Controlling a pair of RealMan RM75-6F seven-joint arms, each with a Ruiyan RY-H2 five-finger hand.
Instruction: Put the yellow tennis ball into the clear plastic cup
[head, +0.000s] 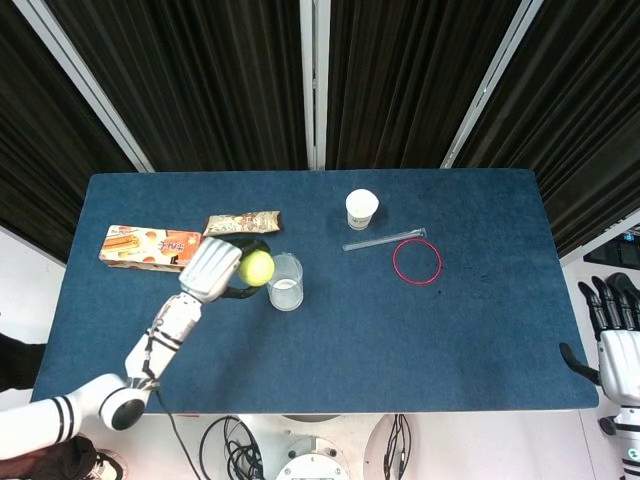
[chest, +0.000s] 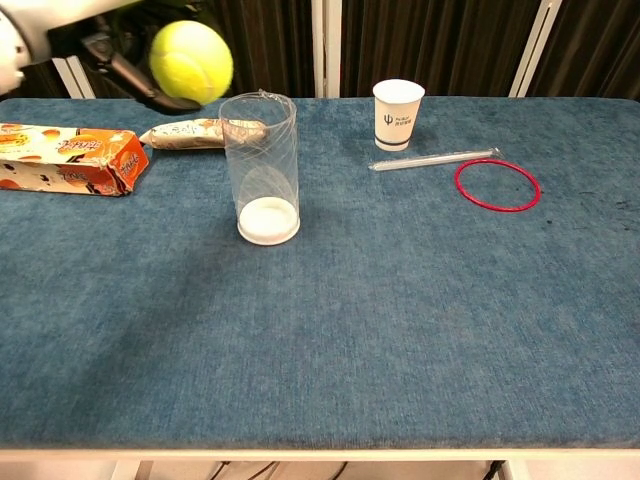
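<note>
My left hand (head: 213, 268) holds the yellow tennis ball (head: 256, 267) in the air, just left of the rim of the clear plastic cup (head: 284, 281). In the chest view the ball (chest: 191, 62) hangs above and to the left of the cup (chest: 261, 167), with the left hand (chest: 70, 25) at the top left edge, its dark fingers curled around the ball. The cup stands upright with nothing inside. My right hand (head: 612, 325) hangs off the table's right edge, fingers pointing up, holding nothing.
An orange snack box (head: 153, 247) and a wrapped snack bar (head: 242, 222) lie left of the cup. A white paper cup (head: 361, 208), a clear straw (head: 384, 240) and a red ring (head: 417, 261) sit to the right on the blue table (head: 420, 340).
</note>
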